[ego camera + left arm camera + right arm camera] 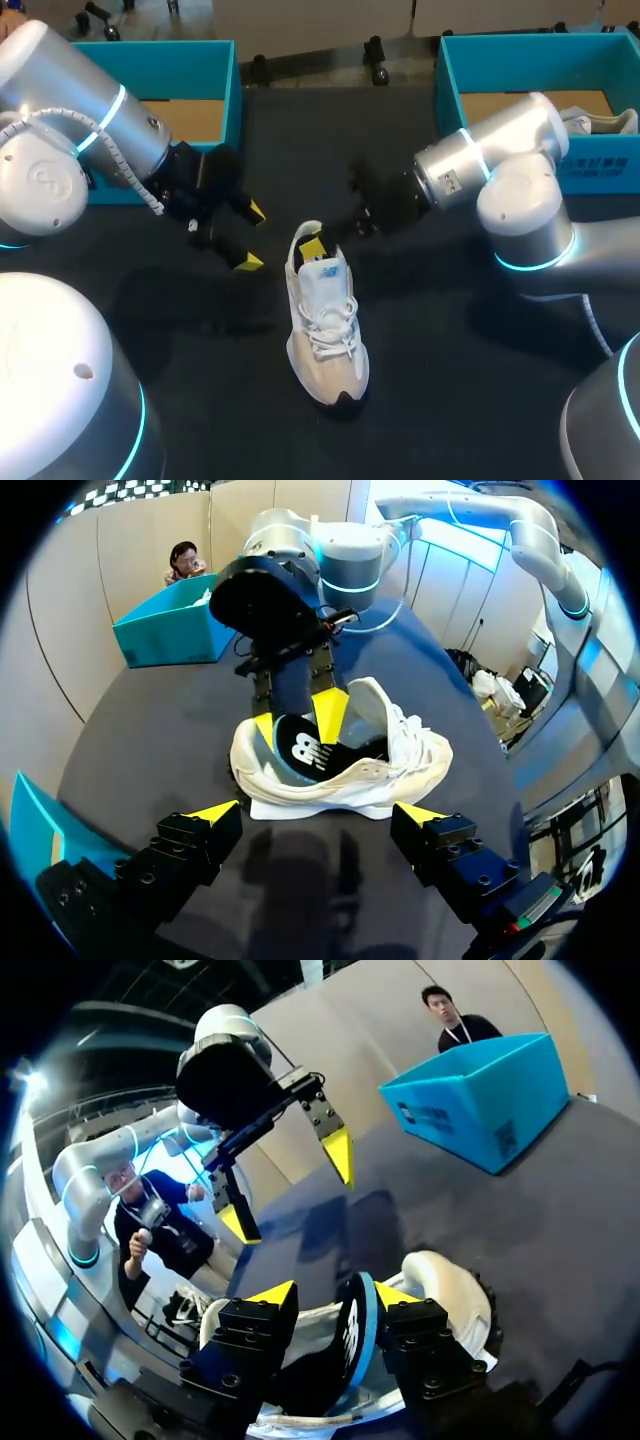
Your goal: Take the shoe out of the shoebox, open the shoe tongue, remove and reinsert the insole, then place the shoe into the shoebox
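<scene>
- Head view: a white shoe (325, 320) lies upright on the dark table (450, 380), toe toward the camera, outside both boxes. The left gripper (253, 237) hovers just beside the heel, its fingers spread wide and empty. The right gripper (318, 243) sits at the heel opening. A teal left shoebox (215, 70) and right shoebox (450, 70) stand at the far corners. A second shoe (600, 122) lies in the right one.
- Left wrist view: the left gripper (316, 813) is wide apart, with the shoe (400, 760) ahead of it. A black insole (305, 750) shows in the opening, under the right gripper (297, 720).
- Right wrist view: the insole (352, 1335) stands on edge within the right gripper (335, 1293). It is not clamped. The left gripper (289, 1190) hangs ahead, open.
</scene>
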Robot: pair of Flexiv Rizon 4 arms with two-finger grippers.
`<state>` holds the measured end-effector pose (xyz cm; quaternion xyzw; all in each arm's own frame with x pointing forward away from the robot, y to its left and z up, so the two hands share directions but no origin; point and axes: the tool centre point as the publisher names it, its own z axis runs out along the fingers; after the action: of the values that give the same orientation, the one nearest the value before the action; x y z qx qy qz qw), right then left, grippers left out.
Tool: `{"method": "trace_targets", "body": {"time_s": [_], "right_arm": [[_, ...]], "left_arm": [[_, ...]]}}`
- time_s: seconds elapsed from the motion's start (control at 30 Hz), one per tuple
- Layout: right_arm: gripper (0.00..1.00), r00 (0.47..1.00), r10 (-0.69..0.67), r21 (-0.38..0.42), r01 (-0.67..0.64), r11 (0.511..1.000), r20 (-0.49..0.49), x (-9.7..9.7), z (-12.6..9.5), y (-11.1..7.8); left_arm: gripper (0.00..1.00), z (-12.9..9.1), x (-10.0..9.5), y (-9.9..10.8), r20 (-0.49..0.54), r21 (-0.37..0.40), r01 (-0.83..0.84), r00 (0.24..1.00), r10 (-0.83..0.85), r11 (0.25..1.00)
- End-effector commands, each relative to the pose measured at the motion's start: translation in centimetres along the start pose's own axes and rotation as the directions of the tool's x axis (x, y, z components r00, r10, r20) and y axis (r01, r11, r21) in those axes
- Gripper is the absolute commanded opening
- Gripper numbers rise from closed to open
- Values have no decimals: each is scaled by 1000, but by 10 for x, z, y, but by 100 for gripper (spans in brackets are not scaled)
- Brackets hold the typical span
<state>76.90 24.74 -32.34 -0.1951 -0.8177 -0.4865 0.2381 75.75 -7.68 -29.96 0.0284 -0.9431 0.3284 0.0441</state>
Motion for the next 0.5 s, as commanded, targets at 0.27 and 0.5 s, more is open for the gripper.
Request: {"method": "trace_targets", "body": {"time_s": [0.27, 0.5], "right_arm": [[52, 998, -42, 11, 42, 999, 51, -3, -30, 31], [7, 997, -12, -54, 16, 998, 79, -1, -36, 21]], "left_arm": [[100, 1, 0, 0, 1, -4, 0, 1000, 0, 1000], [100, 1, 0, 0, 1, -4, 0, 1000, 0, 1000]]}}
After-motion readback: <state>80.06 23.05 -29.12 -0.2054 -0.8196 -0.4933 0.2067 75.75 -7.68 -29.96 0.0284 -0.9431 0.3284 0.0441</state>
